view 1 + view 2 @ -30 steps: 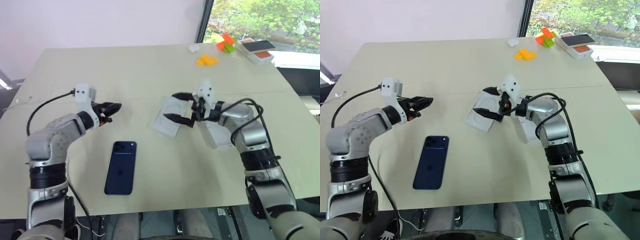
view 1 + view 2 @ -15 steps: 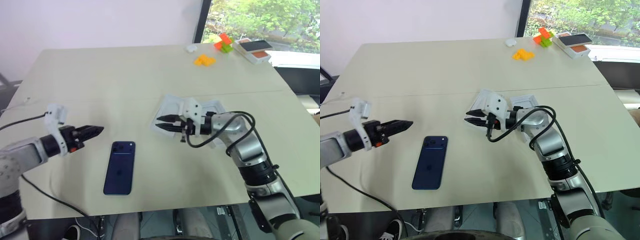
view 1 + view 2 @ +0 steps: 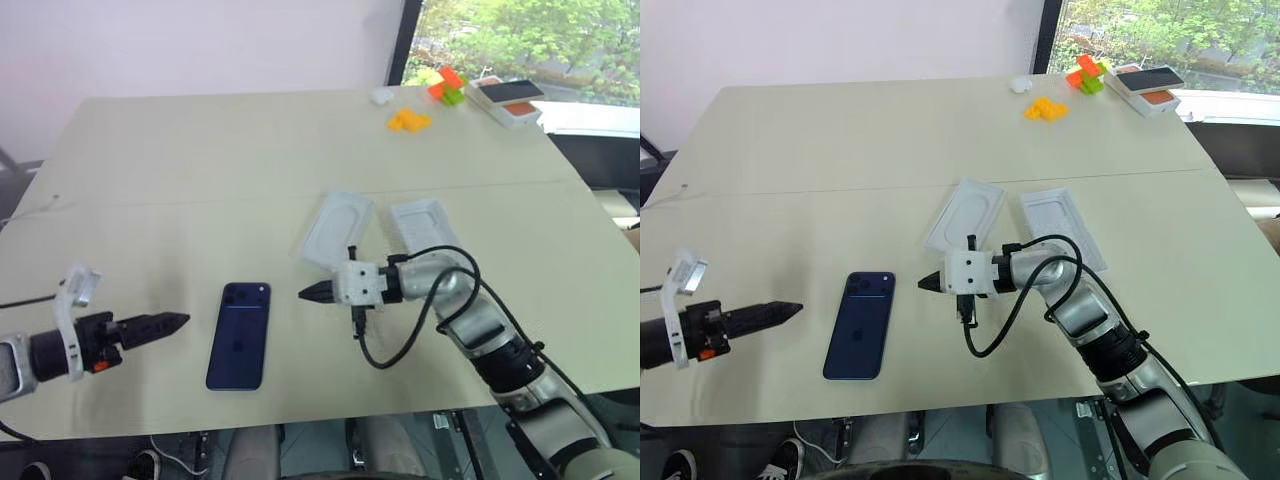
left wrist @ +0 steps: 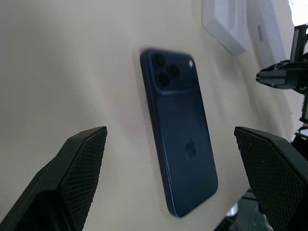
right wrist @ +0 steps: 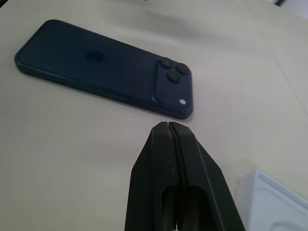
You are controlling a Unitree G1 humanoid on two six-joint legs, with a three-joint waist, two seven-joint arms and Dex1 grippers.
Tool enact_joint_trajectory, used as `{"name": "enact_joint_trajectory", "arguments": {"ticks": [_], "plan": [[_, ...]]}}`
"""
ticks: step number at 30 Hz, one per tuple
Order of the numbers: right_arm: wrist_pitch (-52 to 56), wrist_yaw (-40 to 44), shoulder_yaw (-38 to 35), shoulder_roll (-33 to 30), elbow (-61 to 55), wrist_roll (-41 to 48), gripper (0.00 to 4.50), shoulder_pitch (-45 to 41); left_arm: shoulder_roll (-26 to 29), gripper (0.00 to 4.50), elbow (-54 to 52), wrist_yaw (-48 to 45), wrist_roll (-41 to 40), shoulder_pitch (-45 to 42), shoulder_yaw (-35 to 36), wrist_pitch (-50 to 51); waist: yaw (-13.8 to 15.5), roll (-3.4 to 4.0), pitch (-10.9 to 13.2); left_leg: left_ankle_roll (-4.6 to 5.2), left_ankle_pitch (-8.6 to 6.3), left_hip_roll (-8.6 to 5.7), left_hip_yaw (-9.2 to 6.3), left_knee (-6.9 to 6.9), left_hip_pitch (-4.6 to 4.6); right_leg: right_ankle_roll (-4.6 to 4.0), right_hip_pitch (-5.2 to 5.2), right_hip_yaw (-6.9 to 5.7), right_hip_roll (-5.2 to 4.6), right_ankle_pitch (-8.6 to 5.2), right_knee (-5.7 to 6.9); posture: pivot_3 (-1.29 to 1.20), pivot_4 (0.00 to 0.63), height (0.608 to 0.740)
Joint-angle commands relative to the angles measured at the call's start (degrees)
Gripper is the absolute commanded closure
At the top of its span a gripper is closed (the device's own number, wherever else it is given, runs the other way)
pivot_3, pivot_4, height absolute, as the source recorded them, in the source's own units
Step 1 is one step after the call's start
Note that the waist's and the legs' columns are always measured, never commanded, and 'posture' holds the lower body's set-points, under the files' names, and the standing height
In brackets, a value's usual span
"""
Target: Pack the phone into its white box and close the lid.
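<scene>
Both tools pulled back toward lower frame: left tool wide open, right tool shut and empty, flanking phone lying lengthwise on worktop, right nearer.

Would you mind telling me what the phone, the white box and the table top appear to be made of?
The phone: dark navy back, probably glass or coated metal, judging by its smooth soft sheen and raised lens rings. The white box: likely matte card or moulded pulp, given its flat white look and shallow recess; the material is uncertain. The table: beige, matte, probably laminate, with a seam across.
</scene>
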Motion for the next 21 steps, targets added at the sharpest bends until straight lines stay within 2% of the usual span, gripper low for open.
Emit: {"name": "enact_joint_trajectory", "arguments": {"ticks": [1,5,21], "plan": [[-4.9,-0.2,1.8,0.2,1.2,-2.8,4.5,-0.1,0.1,0.04,-1.0,0.2,-1.7,0.7,-0.6,0.2,0.1,0.0,0.0,0.0,0.0,-0.01,0.0,0.0,0.0,0.0,0.01,0.0,-0.02,0.0,0.0,0.0,0.15,0.74],[-5.8,-1.2,4.2,1.7,3.8,-5.6,4.5,0.4,-2.7,0.04,-0.9,2.6,-3.5,-0.2,-3.4,1.7,0.1,-0.04,0.0,0.0,0.0,-0.04,0.04,0.01,0.01,-0.03,0.01,0.0,-0.22,0.01,0.0,0.0,0.15,0.74],[-14.2,-4.5,8.2,6.1,11.7,-12.8,4.5,0.3,-4.1,0.04,-1.1,7.8,-3.6,-0.7,-9.0,-0.1,-0.1,-0.08,0.0,-0.01,0.01,-0.05,0.06,0.01,0.04,-0.04,0.02,0.02,-0.19,0.02,0.0,0.0,0.15,0.74]]}}
